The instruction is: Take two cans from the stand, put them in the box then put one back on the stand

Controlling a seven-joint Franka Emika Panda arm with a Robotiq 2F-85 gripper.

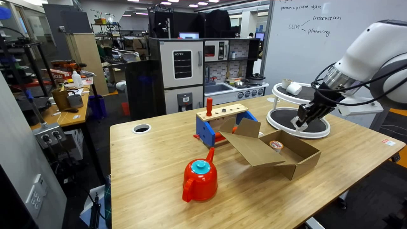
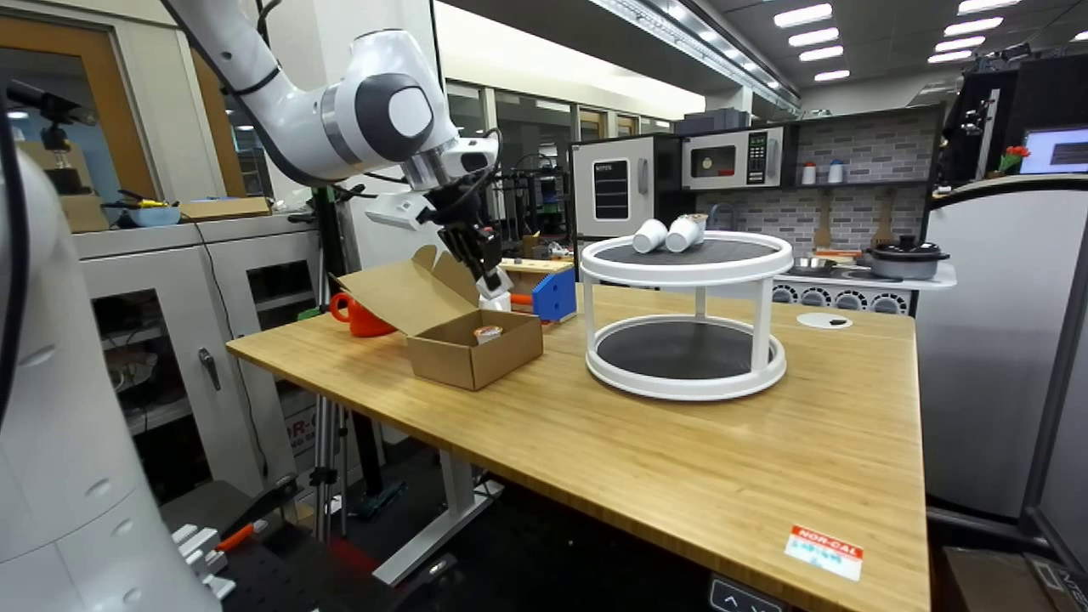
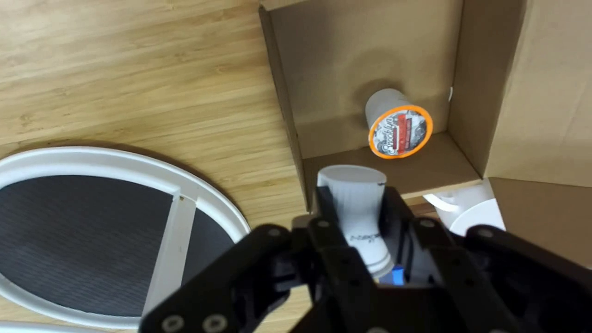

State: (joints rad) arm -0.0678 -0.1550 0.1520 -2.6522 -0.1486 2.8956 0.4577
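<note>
Wooden table (image 1: 149, 181): gripper (image 3: 357, 199) pinching tapered white can (image 3: 358, 215); orange-rimmed can (image 3: 397, 124), printed lid (image 3: 401, 133), inside brown box (image 2: 442, 357).

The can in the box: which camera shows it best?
The wrist view: it looks into the box and shows the can large, with its orange-rimmed printed lid. Both exterior views show it much smaller, the print unreadable; in an exterior view the box's near wall hides its lower part.

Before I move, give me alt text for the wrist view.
A black gripper holds a small white cylindrical can. Upper right, an open brown cardboard box contains a white, orange-rimmed can; lower left, a round white stand with a dark shelf.
</note>
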